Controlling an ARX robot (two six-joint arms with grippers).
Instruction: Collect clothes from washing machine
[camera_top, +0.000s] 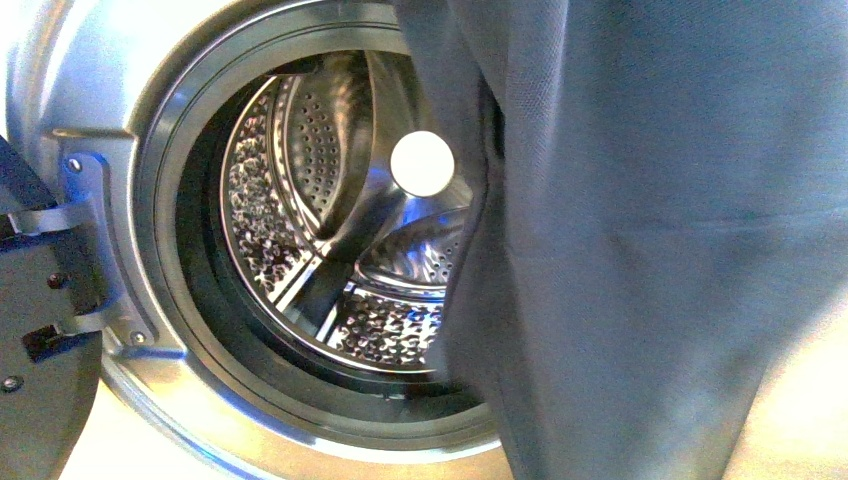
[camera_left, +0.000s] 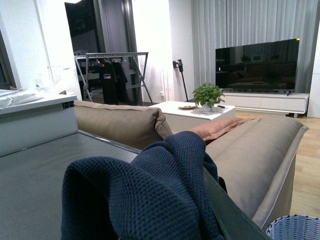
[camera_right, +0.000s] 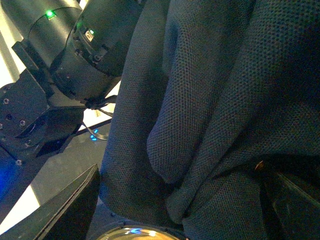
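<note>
Straight ahead in the front view, one washing machine (camera_top: 90, 90) stands with its one door (camera_top: 40, 350) swung open at the left edge. The one steel drum (camera_top: 300, 200) shows no clothes in its visible half. One blue-grey garment (camera_top: 650, 250) hangs close to the lens and hides the other half. Neither tool shows here. The risk is that the curtain of fabric blinds this camera, so anything left in the covered part of the drum could be missed. A trailing hem could also catch on the door rim.

From the left wrist, one navy knit piece (camera_left: 150, 195) hangs gripped in the foreground before a grey worktop (camera_left: 35, 180). One sofa (camera_left: 260, 160) stands behind it and one basket (camera_left: 295, 227) rim sits low in the corner. The left tool is partly in sight, holding the knit. If the knit is only loosely held, it may slide off and land beside the basket.

From the right wrist, one dark mesh cloth (camera_right: 225, 100) fills the frame. The right tool (camera_right: 182, 220) looks released, its fingers (camera_right: 70, 207) standing wide apart with cloth hanging between them, unpinched. One black arm segment (camera_right: 75, 55) sits just beside the folds and could tangle in them. Whether these three sightings are one garment or several, I cannot tell.
</note>
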